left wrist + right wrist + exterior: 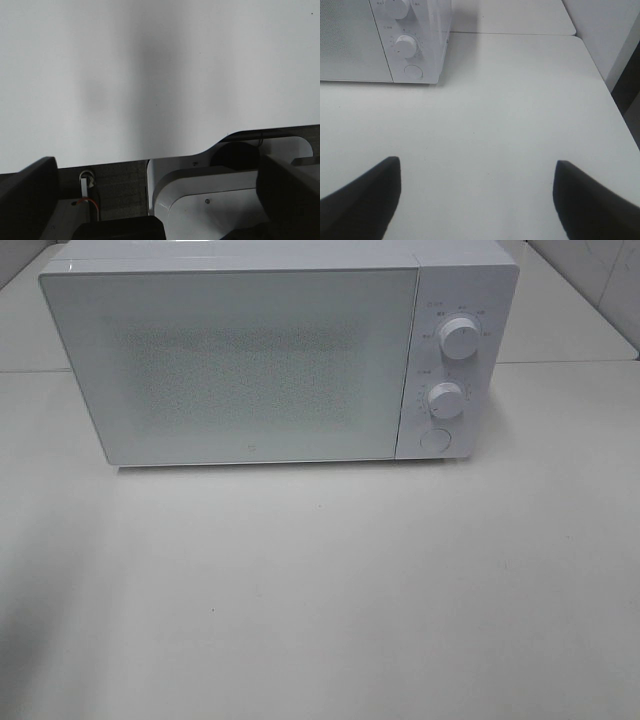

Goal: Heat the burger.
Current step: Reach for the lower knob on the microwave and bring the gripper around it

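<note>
Wide-apart right jaws above table

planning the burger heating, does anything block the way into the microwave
Yes: the microwave has its door shut across the whole front opening, so that must be opened first. No burger shows in any view. Nothing visible stands on the table between the right gripper and the microwave.

White microwave sits on white bench, door shut. Right of door: top knob, lower knob, round button under them.
</note>
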Robot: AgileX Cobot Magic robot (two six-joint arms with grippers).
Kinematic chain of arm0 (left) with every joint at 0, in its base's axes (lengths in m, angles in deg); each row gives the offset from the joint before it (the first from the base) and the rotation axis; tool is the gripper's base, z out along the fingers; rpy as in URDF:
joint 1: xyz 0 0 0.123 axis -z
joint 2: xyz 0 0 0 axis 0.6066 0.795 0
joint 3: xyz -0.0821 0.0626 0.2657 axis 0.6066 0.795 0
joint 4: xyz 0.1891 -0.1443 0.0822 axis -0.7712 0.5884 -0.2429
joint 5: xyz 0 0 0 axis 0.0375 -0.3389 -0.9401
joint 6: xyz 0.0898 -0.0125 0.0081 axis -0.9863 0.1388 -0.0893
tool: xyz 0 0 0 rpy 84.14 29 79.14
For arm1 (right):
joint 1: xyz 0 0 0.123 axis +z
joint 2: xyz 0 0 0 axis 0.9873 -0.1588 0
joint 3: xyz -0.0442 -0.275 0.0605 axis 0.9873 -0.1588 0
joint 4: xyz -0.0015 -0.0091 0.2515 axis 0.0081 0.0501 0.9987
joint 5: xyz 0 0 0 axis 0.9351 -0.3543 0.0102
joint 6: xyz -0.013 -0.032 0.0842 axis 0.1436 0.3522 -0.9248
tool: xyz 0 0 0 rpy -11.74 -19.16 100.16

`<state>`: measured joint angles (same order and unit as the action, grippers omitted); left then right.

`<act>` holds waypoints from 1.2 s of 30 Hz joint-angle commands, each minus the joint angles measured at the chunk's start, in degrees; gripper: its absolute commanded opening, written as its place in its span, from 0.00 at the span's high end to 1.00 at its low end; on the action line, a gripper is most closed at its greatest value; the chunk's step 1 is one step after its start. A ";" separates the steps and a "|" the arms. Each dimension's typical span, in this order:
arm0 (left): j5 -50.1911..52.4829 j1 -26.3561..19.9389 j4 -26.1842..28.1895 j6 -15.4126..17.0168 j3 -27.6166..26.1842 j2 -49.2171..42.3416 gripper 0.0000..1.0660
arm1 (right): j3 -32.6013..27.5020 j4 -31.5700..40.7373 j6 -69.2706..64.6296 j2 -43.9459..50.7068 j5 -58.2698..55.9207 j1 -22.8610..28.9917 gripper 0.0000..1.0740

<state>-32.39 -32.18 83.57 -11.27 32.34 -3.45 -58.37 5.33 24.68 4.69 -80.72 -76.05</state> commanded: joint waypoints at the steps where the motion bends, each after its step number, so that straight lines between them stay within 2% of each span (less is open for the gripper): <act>1: 0.92 -0.17 -0.46 -0.17 1.38 -3.90 0.06 | 0.00 -0.06 -0.23 2.01 0.40 -0.34 0.30; 10: 4.07 -0.17 -0.52 -0.11 6.76 -16.96 0.06 | 0.00 -0.06 -0.23 2.01 0.40 -0.34 0.30; 21: 1.32 -0.17 -3.50 0.17 8.14 -30.54 0.06 | 0.00 -0.06 -0.23 2.01 0.40 -0.34 0.30; 35: 1.38 -0.17 -3.27 0.17 8.14 -48.07 0.06 | 0.00 -0.06 -0.23 2.01 0.40 -0.34 0.30; 36: 1.38 -1.49 -3.21 0.06 8.14 -50.71 0.06 | 0.00 -0.06 -0.23 2.01 0.40 -0.34 0.30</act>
<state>-30.85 -32.47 80.19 -11.44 40.13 -50.84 -58.37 5.33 24.68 4.69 -80.72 -76.05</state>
